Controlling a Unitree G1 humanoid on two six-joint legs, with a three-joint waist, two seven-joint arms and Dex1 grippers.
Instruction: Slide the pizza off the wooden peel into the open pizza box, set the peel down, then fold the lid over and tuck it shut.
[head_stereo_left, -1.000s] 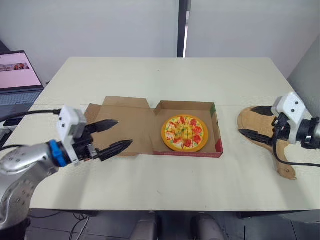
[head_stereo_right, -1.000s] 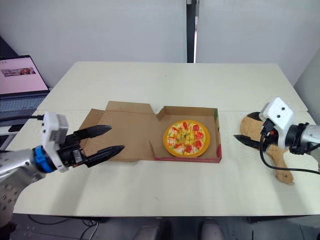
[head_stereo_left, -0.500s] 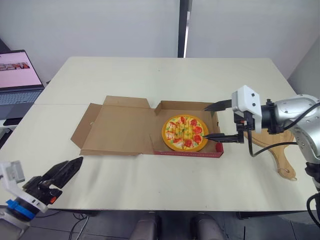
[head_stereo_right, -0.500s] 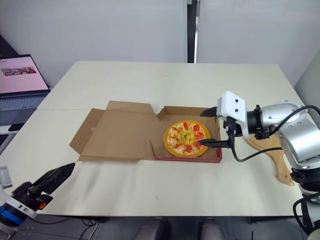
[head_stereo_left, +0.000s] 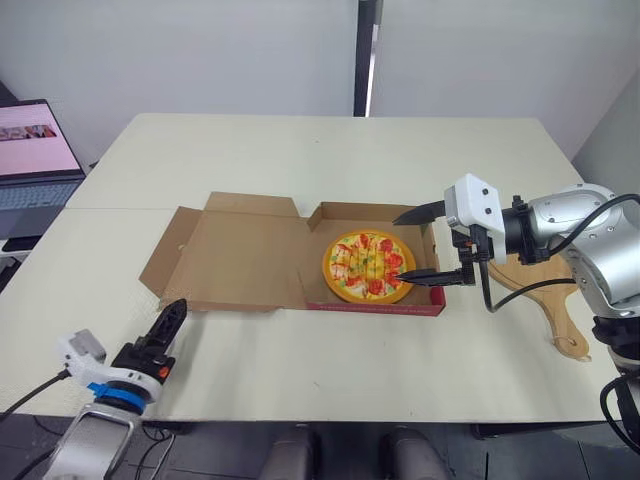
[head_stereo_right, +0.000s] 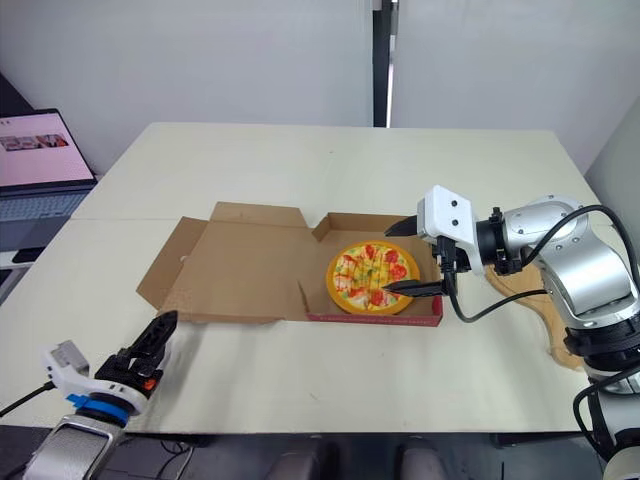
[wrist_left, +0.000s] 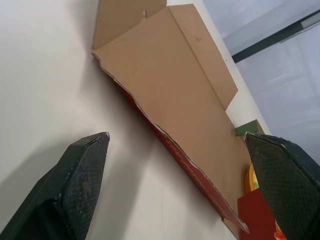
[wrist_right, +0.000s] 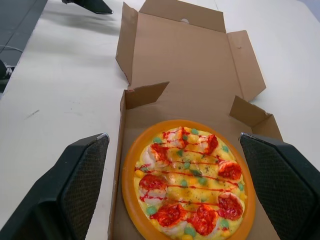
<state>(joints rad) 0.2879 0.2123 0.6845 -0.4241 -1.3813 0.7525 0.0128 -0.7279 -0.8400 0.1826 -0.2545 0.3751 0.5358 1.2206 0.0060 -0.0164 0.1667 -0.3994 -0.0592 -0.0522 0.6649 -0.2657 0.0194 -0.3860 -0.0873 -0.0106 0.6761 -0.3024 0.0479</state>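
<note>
Head views: a laptop (head_stereo_left: 35, 160) stands left of the table (head_stereo_left: 330, 160), and the wooden peel (head_stereo_left: 545, 300) lies right of the pizza box (head_stereo_left: 375, 305). The orange-rimmed pizza (head_stereo_left: 369, 266) sits in the box, whose lid (head_stereo_left: 235, 260) lies flat open. We see the right gripper (head_stereo_left: 403, 250) spread wide and empty at the box's right wall.
Left wrist view: the left gripper (wrist_left: 176, 136) gapes empty, facing the lid.
Right wrist view: the pizza lies beyond the spread fingers (wrist_right: 75, 180).
</note>
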